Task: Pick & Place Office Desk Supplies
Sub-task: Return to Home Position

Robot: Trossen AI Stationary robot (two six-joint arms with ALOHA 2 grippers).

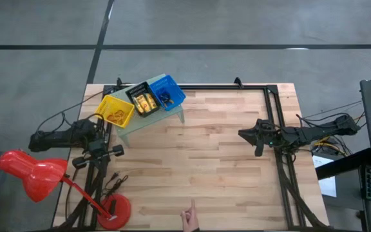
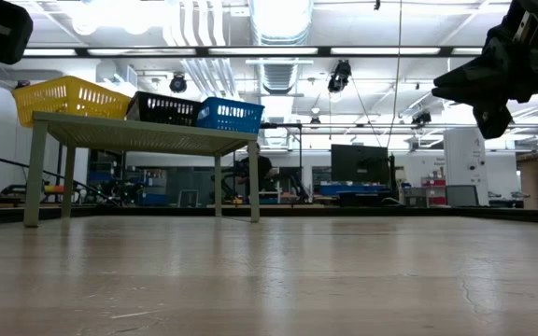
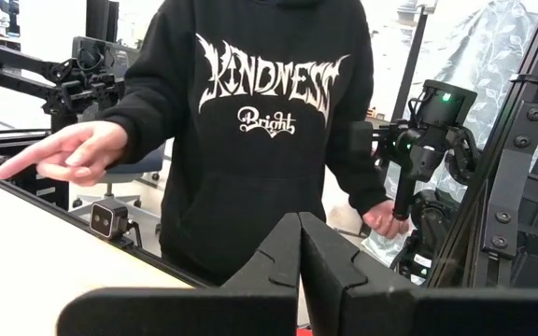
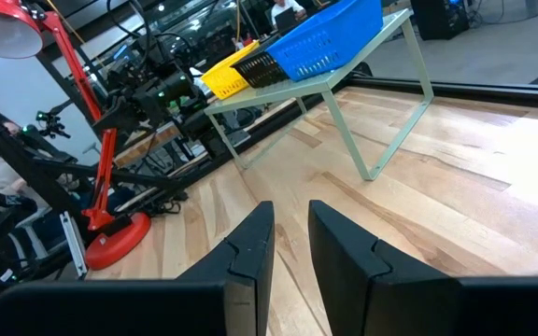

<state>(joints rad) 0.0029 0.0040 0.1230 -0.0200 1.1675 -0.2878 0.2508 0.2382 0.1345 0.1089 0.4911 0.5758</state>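
Nothing is left lying on the wooden table. The rubber bands sit in the yellow bin and the yellow-gold pieces in the black bin. Both bins stand beside the blue bin up on the pale green riser at the far left corner (what's in the blue one is too small for me to make out). So this looks like the tidy-up move: bring both arms home. The left gripper is over the table's left side with its fingers pressed together. The right gripper hangs over the right side, empty, with a narrow gap between its fingers. I'd fold them back slowly and high, well clear of the riser's legs, and mind the person's hand reaching in at the near edge. The boards are bare and pale. A red lamp stands at the near left corner, and a lit workshop with ceiling ducts and monitors lies beyond.
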